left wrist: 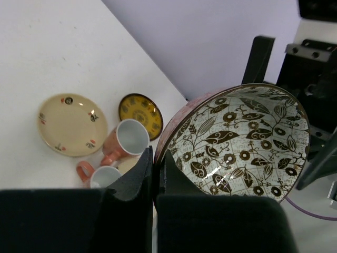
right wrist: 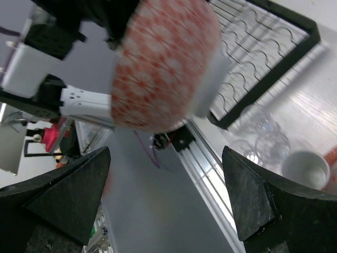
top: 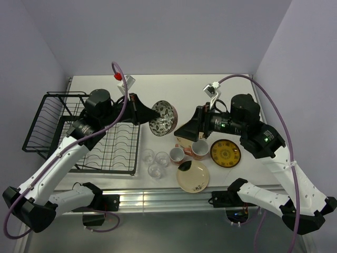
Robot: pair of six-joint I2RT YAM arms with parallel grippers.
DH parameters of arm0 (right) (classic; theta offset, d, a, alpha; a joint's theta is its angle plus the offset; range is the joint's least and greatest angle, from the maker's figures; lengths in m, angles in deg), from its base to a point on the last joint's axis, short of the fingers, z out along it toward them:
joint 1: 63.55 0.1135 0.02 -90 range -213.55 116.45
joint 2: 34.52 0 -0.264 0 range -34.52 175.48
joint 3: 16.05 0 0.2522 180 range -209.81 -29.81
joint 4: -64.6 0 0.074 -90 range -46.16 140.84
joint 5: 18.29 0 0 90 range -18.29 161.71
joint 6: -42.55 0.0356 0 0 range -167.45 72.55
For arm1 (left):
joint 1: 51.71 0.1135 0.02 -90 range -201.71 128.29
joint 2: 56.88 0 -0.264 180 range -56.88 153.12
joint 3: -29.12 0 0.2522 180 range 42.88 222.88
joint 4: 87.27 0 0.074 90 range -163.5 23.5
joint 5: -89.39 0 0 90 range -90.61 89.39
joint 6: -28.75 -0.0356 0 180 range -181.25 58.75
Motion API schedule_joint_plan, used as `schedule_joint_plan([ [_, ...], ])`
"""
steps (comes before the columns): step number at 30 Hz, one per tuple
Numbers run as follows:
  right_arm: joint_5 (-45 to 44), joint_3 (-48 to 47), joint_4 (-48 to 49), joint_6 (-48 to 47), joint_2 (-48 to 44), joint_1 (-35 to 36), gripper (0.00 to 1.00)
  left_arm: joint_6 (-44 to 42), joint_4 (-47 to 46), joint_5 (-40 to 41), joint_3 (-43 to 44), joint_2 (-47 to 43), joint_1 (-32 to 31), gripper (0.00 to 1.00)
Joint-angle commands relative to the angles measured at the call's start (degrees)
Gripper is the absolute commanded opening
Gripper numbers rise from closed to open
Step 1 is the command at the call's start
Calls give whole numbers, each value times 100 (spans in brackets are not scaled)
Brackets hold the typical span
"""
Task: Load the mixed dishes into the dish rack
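Left end effector (left wrist: 156, 158) gripping bowl (left wrist: 239, 139) rim, tilted

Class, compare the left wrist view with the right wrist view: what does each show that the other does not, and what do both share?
Only the left wrist view: the bowl with its dark leafy inside, its rim pinched by the left gripper, plus the cream plate and yellow plate. Only the right wrist view: the bowl's red-patterned outside, the dish rack, clear glasses and the open right gripper. Both: the bowl and a pink mug.
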Motion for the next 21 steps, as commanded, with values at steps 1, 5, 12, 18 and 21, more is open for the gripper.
schedule_joint_plan([
  [1,550,-283,1075,286,-72,-37,94,451,-525,-262,-39,-282,37,0],
  [5,725,-284,1392,488,16,-37,94,442,-367,-95,-3,-440,28,0],
  [12,594,-248,1560,638,104,-37,94,425,-349,89,32,-616,28,0],
  [18,593,-336,1682,708,271,-28,94,442,-437,195,5,-660,19,0],
  [21,638,-310,2015,865,324,-28,94,425,-419,230,49,-643,19,0],
])
